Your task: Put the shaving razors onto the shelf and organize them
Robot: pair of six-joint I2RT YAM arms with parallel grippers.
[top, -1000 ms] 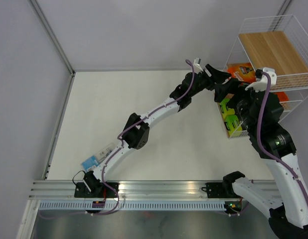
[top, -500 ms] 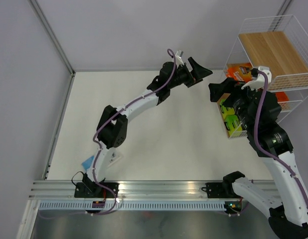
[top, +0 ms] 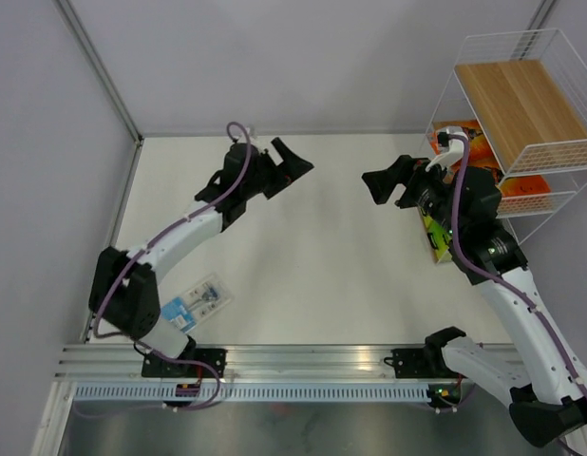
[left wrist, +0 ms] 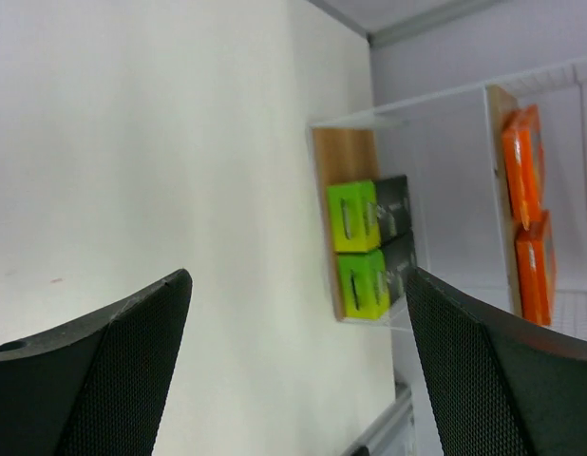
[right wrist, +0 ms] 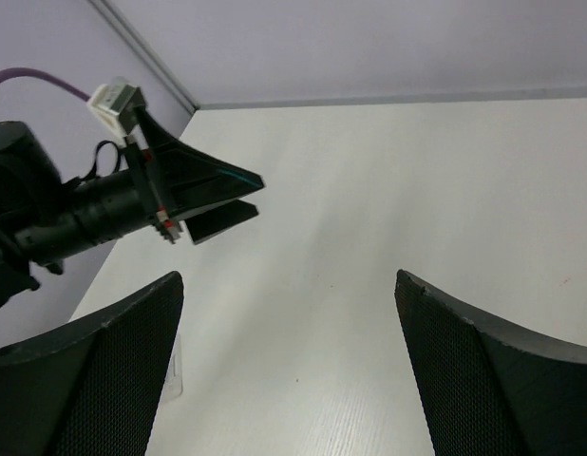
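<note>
Left end effector (top: 295, 163) and right end effector (top: 388, 184) wide; print on lime-black razor packs (left wrist: 369, 247) illegible.

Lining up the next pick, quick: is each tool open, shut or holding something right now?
Left tool: open, holding nothing.
Right tool: open, holding nothing.

At the far right corner of the bench (top: 322, 275), the shelf (top: 512, 95). On its lowest tier, two razor packs (left wrist: 355, 217) side by side, touching. On the middle tier, above and further back, two more packs (left wrist: 523, 157), end to end. Near the front left, just beside the left arm's base, a fifth pack (top: 200, 299) flat on the bench, well apart from the shelf. Over mid-bench, left gripper (top: 295, 160) and right gripper (top: 381, 178) facing each other, apart.
</note>
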